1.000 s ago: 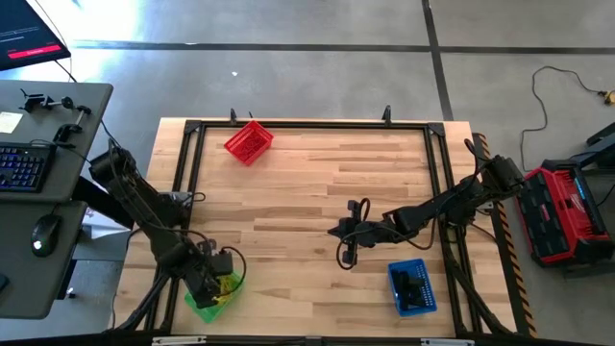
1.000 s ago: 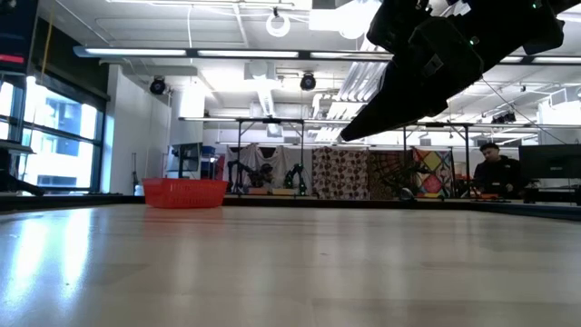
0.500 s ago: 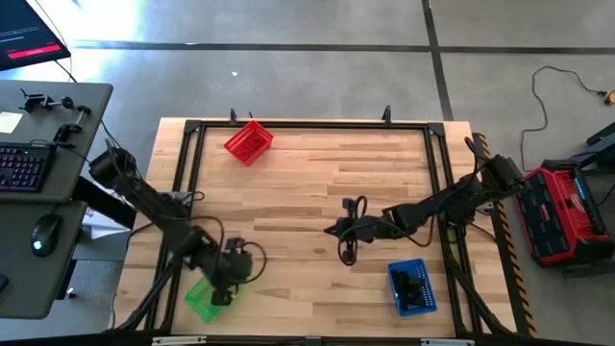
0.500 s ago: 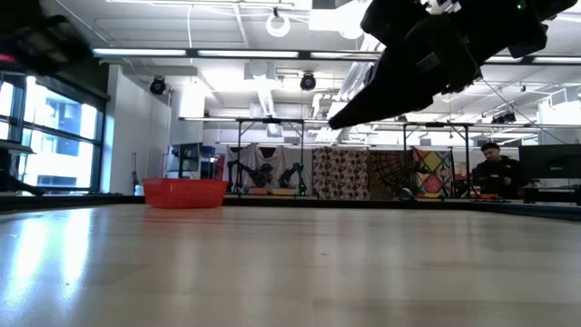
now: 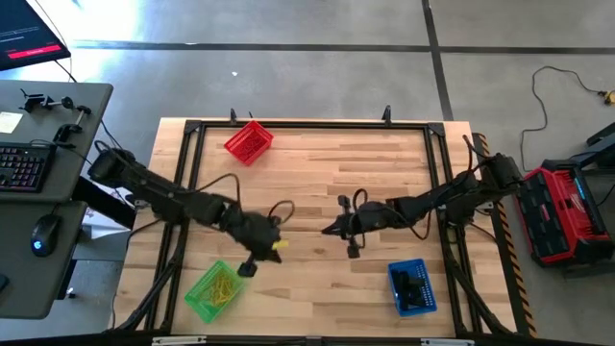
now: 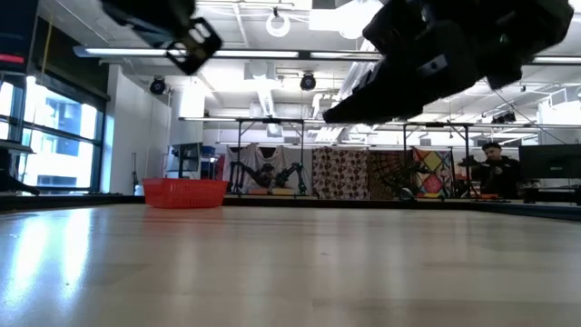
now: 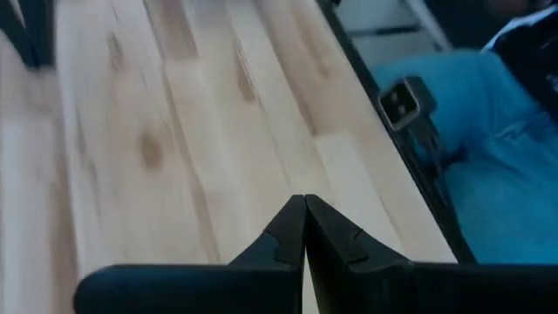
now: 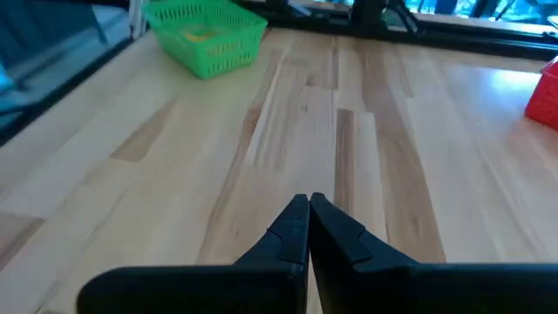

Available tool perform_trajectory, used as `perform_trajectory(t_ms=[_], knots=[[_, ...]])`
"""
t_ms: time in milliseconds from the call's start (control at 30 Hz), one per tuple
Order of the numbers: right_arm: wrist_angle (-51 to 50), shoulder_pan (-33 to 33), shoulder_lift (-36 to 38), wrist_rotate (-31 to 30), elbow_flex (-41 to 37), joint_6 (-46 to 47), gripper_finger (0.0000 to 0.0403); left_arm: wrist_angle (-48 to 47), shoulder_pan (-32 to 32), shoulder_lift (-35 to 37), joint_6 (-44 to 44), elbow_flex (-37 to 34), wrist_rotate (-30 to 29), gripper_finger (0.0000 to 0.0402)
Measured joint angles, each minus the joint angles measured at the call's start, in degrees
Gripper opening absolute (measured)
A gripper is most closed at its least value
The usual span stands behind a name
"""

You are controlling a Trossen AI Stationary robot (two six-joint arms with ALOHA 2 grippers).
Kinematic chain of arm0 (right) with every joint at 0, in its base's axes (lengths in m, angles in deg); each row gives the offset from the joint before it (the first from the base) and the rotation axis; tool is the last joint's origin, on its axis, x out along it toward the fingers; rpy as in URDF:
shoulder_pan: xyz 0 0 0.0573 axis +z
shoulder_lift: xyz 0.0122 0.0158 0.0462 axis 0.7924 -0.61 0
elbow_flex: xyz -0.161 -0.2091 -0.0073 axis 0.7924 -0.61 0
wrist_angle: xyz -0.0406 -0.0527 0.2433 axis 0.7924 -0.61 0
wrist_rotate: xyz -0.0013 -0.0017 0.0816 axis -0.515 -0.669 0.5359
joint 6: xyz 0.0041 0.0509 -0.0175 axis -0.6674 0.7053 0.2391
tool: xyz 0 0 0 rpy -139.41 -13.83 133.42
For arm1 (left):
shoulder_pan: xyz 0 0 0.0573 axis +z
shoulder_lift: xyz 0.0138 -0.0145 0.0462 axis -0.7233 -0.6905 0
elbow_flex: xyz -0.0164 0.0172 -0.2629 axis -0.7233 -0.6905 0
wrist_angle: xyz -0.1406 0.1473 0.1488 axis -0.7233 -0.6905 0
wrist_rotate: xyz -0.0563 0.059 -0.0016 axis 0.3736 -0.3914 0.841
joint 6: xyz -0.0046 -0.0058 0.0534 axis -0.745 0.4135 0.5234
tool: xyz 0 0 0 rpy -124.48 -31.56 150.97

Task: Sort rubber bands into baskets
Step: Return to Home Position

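Bring the left gripper [image 7: 305,202] and the right gripper [image 8: 309,202] home high and apart (they sit close together mid-table). Both are pinched closed, the left on a small yellow item, with nothing seen in the right. An open workshop [image 6: 227,109] lies beyond the pale wooden table [image 5: 317,173]. The red basket [image 5: 249,141] is far left, the green basket [image 5: 213,291] near left and the blue basket [image 5: 411,287] near right, with yellow rubber bands [image 5: 223,286] in the green one.

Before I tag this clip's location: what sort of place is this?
Likely a robotics lab: a framed wooden worktable, other robot rigs across the open hall, and a desk with a keyboard.
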Motion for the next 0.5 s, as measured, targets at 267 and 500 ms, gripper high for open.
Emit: perform_trajectory(t_ms=[267,500], knots=[[5.2,-8.3,4.1,12.4,-5.8,2.0,0.0000,24.6,12.4,0.0,3.4,-9.2,14.1,0.0000],[1.1,-13.2,14.3,14.6,-9.2,0.4,0.0000,29.2,19.5,0.2,8.4,-12.8,15.6,0.0000]])
